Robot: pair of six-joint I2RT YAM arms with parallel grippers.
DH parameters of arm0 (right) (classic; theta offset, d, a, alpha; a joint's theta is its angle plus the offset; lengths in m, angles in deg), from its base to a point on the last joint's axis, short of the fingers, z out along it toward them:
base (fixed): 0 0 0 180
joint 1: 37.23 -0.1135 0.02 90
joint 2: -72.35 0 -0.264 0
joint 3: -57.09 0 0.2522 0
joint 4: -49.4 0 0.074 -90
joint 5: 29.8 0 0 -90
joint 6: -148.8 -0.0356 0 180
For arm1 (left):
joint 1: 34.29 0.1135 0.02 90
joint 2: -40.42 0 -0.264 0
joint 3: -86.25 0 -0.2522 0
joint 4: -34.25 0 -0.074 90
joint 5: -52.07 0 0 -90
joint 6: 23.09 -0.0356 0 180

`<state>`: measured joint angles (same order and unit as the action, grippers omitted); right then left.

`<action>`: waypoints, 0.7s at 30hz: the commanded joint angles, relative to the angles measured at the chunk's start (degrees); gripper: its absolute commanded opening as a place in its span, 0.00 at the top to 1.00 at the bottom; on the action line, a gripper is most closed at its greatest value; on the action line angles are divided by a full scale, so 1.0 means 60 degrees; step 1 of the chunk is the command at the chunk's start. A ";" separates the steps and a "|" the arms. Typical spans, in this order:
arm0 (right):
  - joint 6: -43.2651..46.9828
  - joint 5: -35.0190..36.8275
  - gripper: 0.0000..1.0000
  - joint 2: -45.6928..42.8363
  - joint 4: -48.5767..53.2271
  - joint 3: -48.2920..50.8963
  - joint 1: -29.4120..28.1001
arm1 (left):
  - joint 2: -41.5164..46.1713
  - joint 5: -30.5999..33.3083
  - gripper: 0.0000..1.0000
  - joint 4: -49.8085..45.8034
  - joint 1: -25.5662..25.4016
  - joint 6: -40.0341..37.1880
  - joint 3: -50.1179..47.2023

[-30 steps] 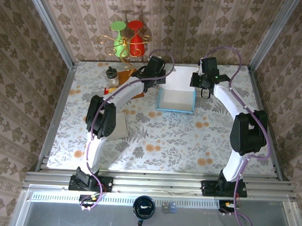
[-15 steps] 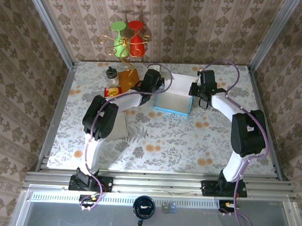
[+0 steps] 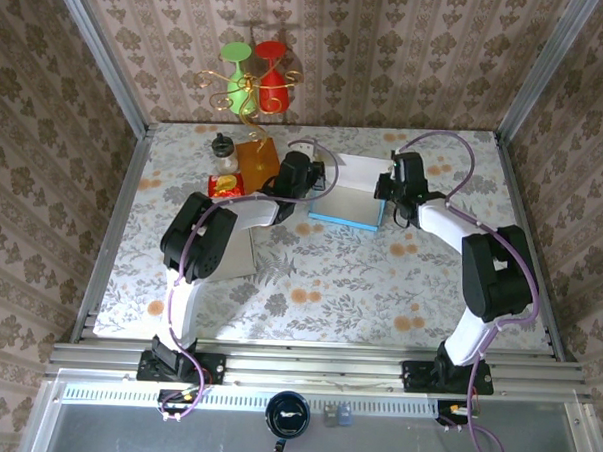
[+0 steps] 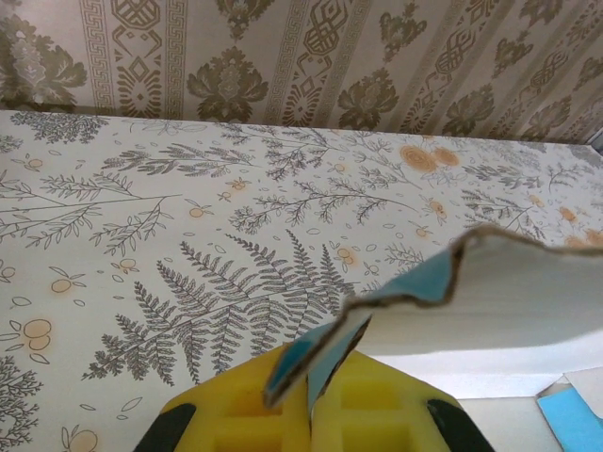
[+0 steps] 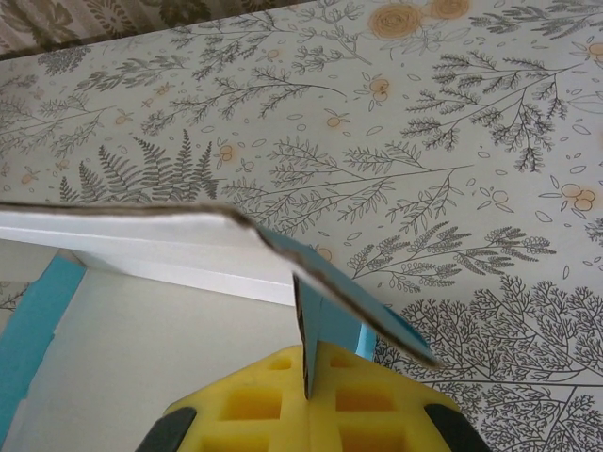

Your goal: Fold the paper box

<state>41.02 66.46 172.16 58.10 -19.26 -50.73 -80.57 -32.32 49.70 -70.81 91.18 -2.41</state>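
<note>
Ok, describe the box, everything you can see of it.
The box is thin cardboard, blue outside and white inside, with brown raw edges. It sits part-folded at the far middle of the table, open on top with its walls raised and a white lid held up behind it. The left gripper is shut on the lid's left corner and the right gripper on its right corner. Both pinched edges look bent.

Green glass (image 3: 235, 68) and red glass (image 3: 271, 65) stand by the far wall, small bottle (image 3: 224, 153) beside an orange packet (image 3: 253, 160).
</note>
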 commanded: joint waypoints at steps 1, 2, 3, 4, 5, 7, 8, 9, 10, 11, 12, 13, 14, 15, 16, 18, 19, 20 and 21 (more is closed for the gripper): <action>0.0206 -0.0010 1.00 -0.0125 -0.0417 0.0234 -0.0425 | 0.0368 -0.0997 1.00 0.0449 -0.0195 0.0388 -0.0210; 0.0216 0.0068 1.00 -0.0111 -0.0391 0.0254 -0.0472 | 0.0360 -0.1029 1.00 0.0503 -0.0188 0.0393 -0.0264; 0.0211 0.0196 1.00 -0.0118 -0.0347 0.0279 -0.0540 | 0.0360 -0.1038 1.00 0.0587 -0.0182 0.0386 -0.0350; 0.0200 0.0269 1.00 -0.0137 -0.0357 0.0341 -0.0560 | 0.0370 -0.1097 1.00 0.0719 -0.0177 0.0387 -0.0449; 0.0156 0.0352 1.00 -0.0182 -0.0404 0.0437 -0.0588 | 0.0395 -0.1136 1.00 0.0865 -0.0169 0.0384 -0.0579; 0.0133 0.0395 1.00 -0.0268 -0.0528 0.0660 -0.0590 | 0.0447 -0.1160 1.00 0.1100 -0.0166 0.0352 -0.0815; 0.0130 0.0461 1.00 -0.0336 -0.0571 0.0758 -0.0607 | 0.0477 -0.1199 1.00 0.1256 -0.0168 0.0323 -0.0964; 0.0148 0.0511 1.00 -0.0407 -0.0663 0.0876 -0.0603 | 0.0510 -0.1250 1.00 0.1459 -0.0169 0.0298 -0.1138; 0.0161 0.0537 1.00 -0.0471 -0.0745 0.0977 -0.0601 | 0.0519 -0.1271 1.00 0.1659 -0.0168 0.0283 -0.1284; 0.0157 0.0576 0.99 -0.0541 -0.0813 0.1090 -0.0606 | 0.0521 -0.1307 1.00 0.1967 -0.0162 0.0255 -0.1490; 0.0151 0.0596 0.98 -0.0607 -0.0875 0.1184 -0.0607 | 0.0521 -0.1290 1.00 0.2141 -0.0158 0.0247 -0.1645; 0.0164 0.0597 0.98 -0.0658 -0.0940 0.1257 -0.0603 | 0.0514 -0.1274 1.00 0.2255 -0.0157 0.0226 -0.1756; 0.0138 0.0583 0.97 -0.0699 -0.0992 0.1325 -0.0612 | 0.0501 -0.1251 1.00 0.2428 -0.0169 0.0219 -0.1892; 0.0100 0.0584 0.95 -0.0747 -0.0967 0.1366 -0.0622 | 0.0471 -0.1253 1.00 0.2671 -0.0170 0.0228 -0.2029; 0.0054 0.0582 0.93 -0.0794 -0.0930 0.1394 -0.0622 | 0.0449 -0.1244 1.00 0.2847 -0.0170 0.0234 -0.2126; -0.0097 0.0553 0.90 -0.0903 -0.0937 0.1509 -0.0627 | 0.0405 -0.1153 1.00 0.3216 -0.0197 0.0253 -0.2320; -0.0186 0.0553 0.88 -0.0963 -0.0892 0.1536 -0.0643 | 0.0399 -0.1112 1.00 0.3321 -0.0213 0.0241 -0.2384; -0.0264 0.0507 0.85 -0.1035 -0.0830 0.1539 -0.0641 | 0.0390 -0.1045 1.00 0.3402 -0.0226 0.0229 -0.2439; -0.0403 0.0467 0.80 -0.1109 -0.0715 0.1518 -0.0660 | 0.0373 -0.0952 1.00 0.3423 -0.0243 0.0218 -0.2457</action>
<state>40.41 70.33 167.75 53.09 -10.87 -53.68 -78.56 -35.36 68.08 -70.76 91.73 -15.72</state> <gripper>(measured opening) 0.174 0.051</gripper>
